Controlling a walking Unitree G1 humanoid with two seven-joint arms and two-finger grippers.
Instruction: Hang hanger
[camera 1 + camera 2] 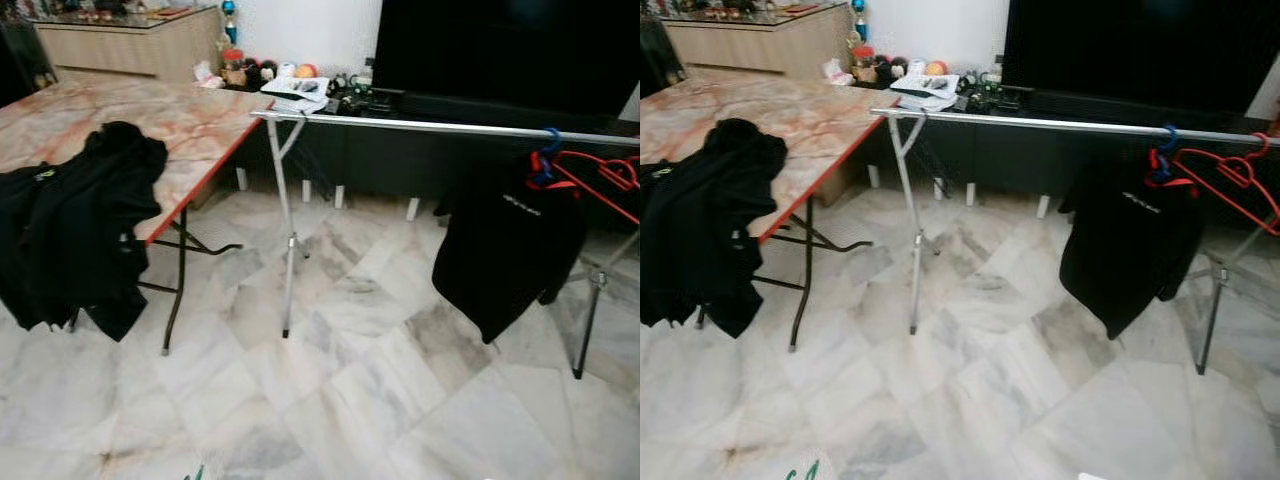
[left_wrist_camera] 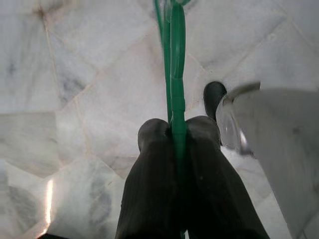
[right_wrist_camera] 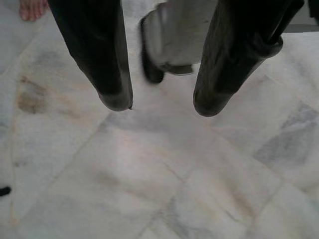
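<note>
Left wrist view shows the left gripper point(image 2: 177, 132) clamped on a green hanger point(image 2: 177, 59), right gripper point(image 3: 162, 107) spread and empty, so carrying it to the rail point(image 1: 440, 126) seemingly comes next.

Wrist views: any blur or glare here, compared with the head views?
Left wrist view: left claw and green hanger fairly sharp, robot leg smeared, glare streak on the floor. Right wrist view: right claw fingers soft-edged. Head views: mildly soft, rail legible.
</note>
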